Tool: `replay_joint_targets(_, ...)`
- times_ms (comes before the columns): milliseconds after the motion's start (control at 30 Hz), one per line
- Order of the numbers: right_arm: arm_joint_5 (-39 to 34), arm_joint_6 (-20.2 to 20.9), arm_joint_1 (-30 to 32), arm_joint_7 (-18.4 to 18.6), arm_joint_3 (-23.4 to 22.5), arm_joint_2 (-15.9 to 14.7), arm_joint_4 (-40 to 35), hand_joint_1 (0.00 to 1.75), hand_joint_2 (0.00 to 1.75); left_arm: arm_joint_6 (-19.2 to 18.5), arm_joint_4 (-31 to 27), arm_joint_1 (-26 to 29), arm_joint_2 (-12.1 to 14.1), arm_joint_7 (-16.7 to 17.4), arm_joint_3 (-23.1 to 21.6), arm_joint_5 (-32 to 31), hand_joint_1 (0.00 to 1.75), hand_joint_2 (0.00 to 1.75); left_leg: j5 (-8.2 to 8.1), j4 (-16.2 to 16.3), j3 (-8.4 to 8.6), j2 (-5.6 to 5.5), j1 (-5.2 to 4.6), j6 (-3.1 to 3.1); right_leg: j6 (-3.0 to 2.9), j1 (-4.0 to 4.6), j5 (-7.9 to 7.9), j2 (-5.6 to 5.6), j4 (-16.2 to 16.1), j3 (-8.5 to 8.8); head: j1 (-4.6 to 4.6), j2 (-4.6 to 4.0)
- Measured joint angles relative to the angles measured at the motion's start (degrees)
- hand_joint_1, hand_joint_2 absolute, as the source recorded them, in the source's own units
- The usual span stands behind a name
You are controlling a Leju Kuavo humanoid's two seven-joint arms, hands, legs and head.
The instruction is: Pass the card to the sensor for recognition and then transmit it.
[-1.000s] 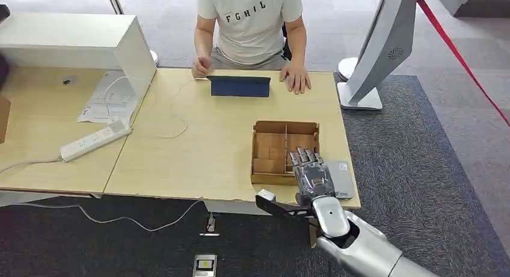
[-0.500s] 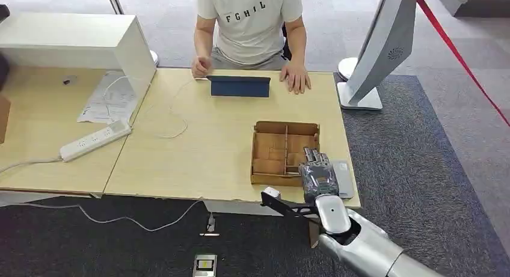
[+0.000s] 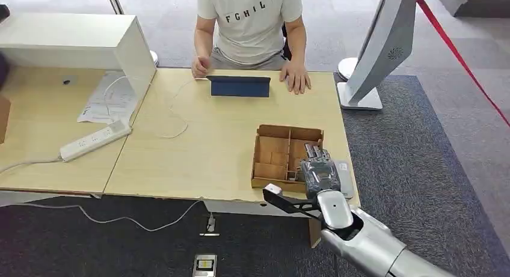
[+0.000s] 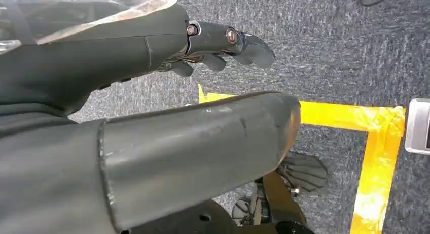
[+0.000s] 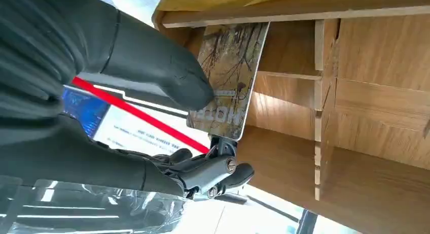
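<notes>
A card (image 5: pixel 230 74) printed with a tree picture leans in a compartment of the wooden divided box (image 3: pixel 273 160) near the table's front right edge. My right hand (image 3: pixel 319 172) reaches into the box's right side. In the right wrist view its thumb (image 5: pixel 172 81) presses on the card's face and its darker fingers (image 5: pixel 223 173) sit under the card's lower edge. A flat grey sensor pad (image 3: pixel 345 179) lies on the table just right of the box, partly under the hand. My left hand (image 4: pixel 192 147) hangs over the carpet, fingers apart and holding nothing.
A person sits across the table with both hands on it, behind a blue tablet case (image 3: pixel 239 86). A power strip (image 3: pixel 95 139), papers and a white box (image 3: pixel 78 42) are at the left. A white kiosk stand (image 3: pixel 373 66) is at the right.
My right hand has moved right and further into the box. The box has shifted slightly to the right and turned a little.
</notes>
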Motion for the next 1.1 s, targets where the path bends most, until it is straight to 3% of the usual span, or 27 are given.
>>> replay_joint_targets(333,4.5,-6.1,-0.6,0.0,0.0,0.5,-1.2,1.75,1.75,1.1,0.0,0.1,-0.3,-0.7,0.0,0.2,0.0,0.0,0.0,0.0,0.0,0.01,0.0,0.0,0.0,0.0,0.0,0.0,0.0,0.01,-0.02,0.02)
replay_joint_targets(867,9.7,-7.3,-3.1,1.6,0.0,0.0,-9.1,1.75,1.75,0.3,0.0,0.1,-1.0,-1.7,0.0,-1.4,0.0,0.0,0.0,0.0,-0.01,0.01,0.0,0.0,0.0,0.0,0.0,0.0,0.0,0.0,0.0,0.02)
replay_joint_targets(1100,11.5,-4.3,-7.3,0.5,0.3,1.3,-8.1,1.75,1.75,0.0,0.0,0.0,-1.3,-1.5,-0.1,-2.4,0.0,0.0,0.01,0.0,-0.01,0.01,0.0,-0.01,-0.01,0.01,0.01,0.0,0.0,0.0,0.0,0.02)
